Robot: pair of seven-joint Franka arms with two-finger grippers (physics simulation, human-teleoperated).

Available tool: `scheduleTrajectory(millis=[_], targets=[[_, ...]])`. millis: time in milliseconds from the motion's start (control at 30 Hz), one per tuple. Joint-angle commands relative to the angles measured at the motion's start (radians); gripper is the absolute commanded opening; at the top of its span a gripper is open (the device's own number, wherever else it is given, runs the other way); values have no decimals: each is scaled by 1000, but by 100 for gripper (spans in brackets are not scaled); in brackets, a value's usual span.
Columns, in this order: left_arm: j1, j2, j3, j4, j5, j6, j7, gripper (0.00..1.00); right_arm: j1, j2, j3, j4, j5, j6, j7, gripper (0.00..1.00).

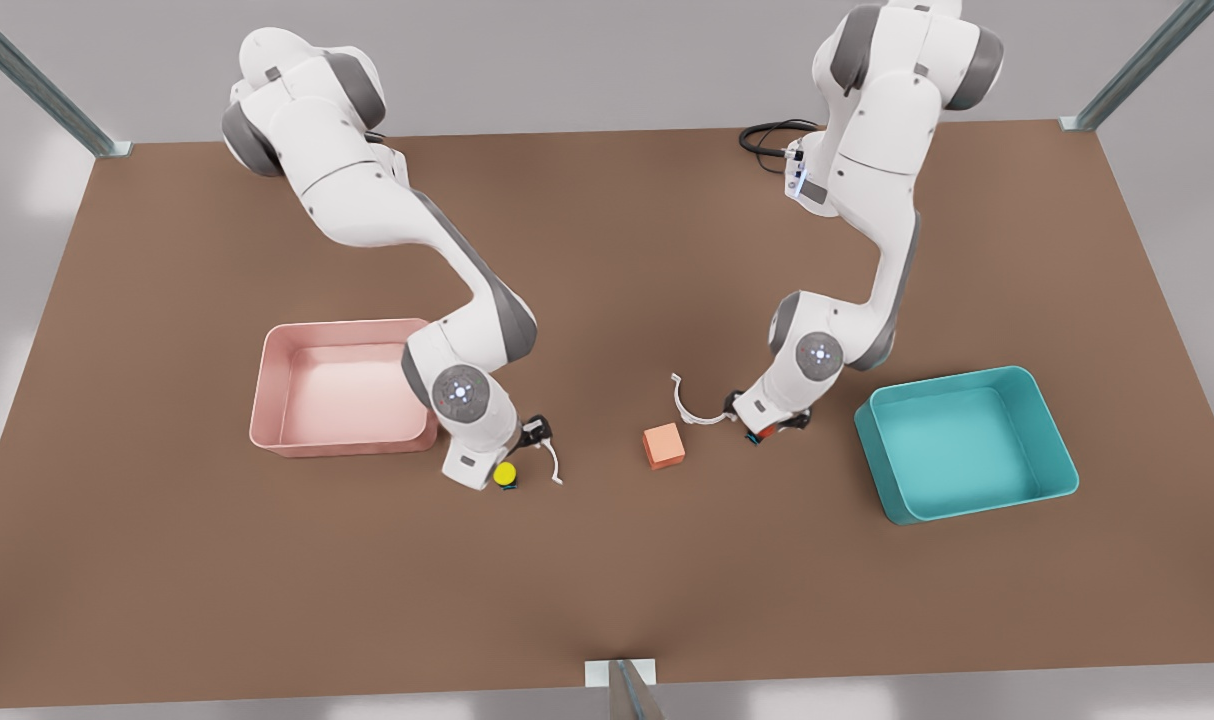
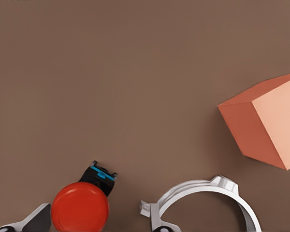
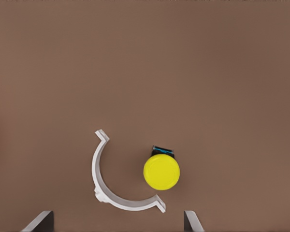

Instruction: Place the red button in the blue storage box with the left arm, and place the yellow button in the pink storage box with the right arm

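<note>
The red button (image 2: 79, 208) lies on the brown table between the fingers of my left gripper (image 2: 97, 225), which is open; one finger (image 2: 35, 220) is close beside it, the other stands farther off. In the front view this gripper (image 1: 767, 430) is low over the table at the right, left of the blue storage box (image 1: 1059, 445). The yellow button (image 3: 161, 171) lies just ahead of my open right gripper (image 3: 116, 223), inside the span of its fingers. In the front view the yellow button (image 1: 505, 473) is beside the right gripper (image 1: 497, 462), near the pink storage box (image 1: 265, 392).
An orange cube (image 1: 663, 445) sits between the two arms, close to the left gripper. A white half-ring clamp (image 3: 108, 186) lies beside the yellow button, and another (image 2: 203, 195) beside the red button. A black cable (image 1: 767, 135) lies at the table's back.
</note>
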Motion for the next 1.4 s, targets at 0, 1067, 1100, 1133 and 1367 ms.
scheduleTrajectory(millis=[0, 1067, 1100, 1133, 1367], targets=[[-6, 2, 0, -6, -2, 87, -6, 90, -4, 0, 0, -8, -5, 131, 111, 100], [532, -176, 2, 310, -49, -589, 310, 100, -46, 152, 1, -104, -4, 296, 84, 60], [526, -179, 2, 405, -48, -675, 169, 100, -44, 146, 1, -103, -4, 295, 84, 58], [498, -179, 2, 506, -7, -776, 66, 100, -43, 137, 3, -103, -4, 293, 82, 55], [434, -299, -20, 660, 116, -1049, -38, 100, -64, -20, 1, -124, -4, 171, 78, 40]])
